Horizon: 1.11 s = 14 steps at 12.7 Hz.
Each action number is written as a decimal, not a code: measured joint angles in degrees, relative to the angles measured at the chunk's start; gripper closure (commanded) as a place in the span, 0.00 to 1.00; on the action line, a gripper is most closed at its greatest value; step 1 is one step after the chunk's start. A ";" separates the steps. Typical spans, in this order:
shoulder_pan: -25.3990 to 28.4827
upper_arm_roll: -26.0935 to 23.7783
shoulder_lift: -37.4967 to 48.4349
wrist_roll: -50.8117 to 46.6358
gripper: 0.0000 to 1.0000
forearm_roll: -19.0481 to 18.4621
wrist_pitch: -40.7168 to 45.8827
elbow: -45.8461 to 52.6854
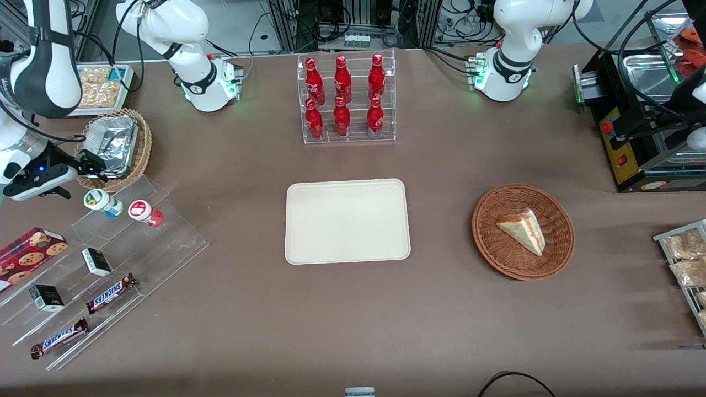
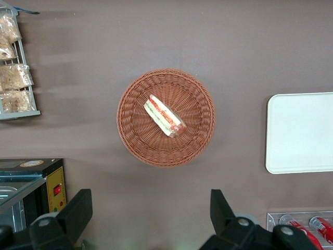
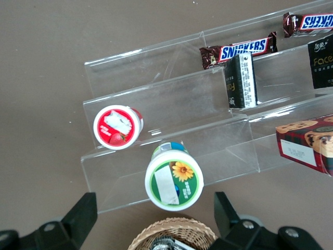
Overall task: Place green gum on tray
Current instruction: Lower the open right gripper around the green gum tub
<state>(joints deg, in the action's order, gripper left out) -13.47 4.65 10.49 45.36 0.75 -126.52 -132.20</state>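
Item: green gum point(image 1: 102, 202), upright on the upper step of a clear acrylic stand point(image 1: 132, 242) at the working arm's end of the surface point(image 1: 342, 320), just beside the red-lidded bottle point(image 1: 144, 212) at its 4 o'clock in the front view. Destination: tray point(image 1: 347, 220), bare, mid-surface, well apart from the gum toward roughly 3 o'clock. Claw point(image 1: 92, 166): open, fingers spread, holding nothing, poised above the stand at about 10 o'clock of the gum and near a wicker basket with a foil container point(image 1: 113, 144). Step in hand, by judgement: approach, pick not yet made. The next move likely calls for lowering the claw so its fingers straddle the white lid point(image 3: 174, 177), keeping off the red-lidded neighbour and the step's edge, then closing, lifting and carrying across to the tray. Obscured: the wrist view cuts off the claw's fingertips and most of the basket; the gum's label is largely hidden beneath its lid; the clear steps are hard to trace.
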 measured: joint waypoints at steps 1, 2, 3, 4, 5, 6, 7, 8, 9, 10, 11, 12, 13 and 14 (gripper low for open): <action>-0.07 0.19 -0.55 0.00 0.00 0.00 -0.47 -0.18; -0.16 0.33 -1.23 0.00 0.00 0.00 -1.28 -0.27; -0.21 0.41 -2.00 0.00 0.00 0.00 -2.06 -0.42; -0.24 0.42 -2.62 0.00 0.00 0.00 -2.53 -0.59; -0.24 0.42 -3.03 0.00 0.00 0.00 -2.87 -0.79; -0.24 0.41 -3.21 0.22 0.00 0.00 -3.06 -0.95; -0.23 0.40 -3.24 0.91 0.00 0.00 -3.29 -1.07; -0.22 0.34 -3.26 1.45 0.00 0.00 -3.61 -1.12; -0.22 0.29 -3.33 1.80 0.00 0.00 -4.02 -1.15; -0.22 0.30 -3.49 2.00 0.00 0.00 -4.47 -1.19; -0.22 0.30 -3.79 2.05 0.00 0.00 -4.76 -1.23; -0.22 0.30 -4.13 2.07 0.00 0.00 -5.17 -1.30; -0.22 0.30 -4.45 2.07 0.00 0.00 -5.56 -1.32; -0.22 0.31 -4.77 2.08 0.00 0.00 -5.70 -1.33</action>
<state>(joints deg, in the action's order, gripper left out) -13.69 4.96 5.72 47.44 0.75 -132.22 -133.54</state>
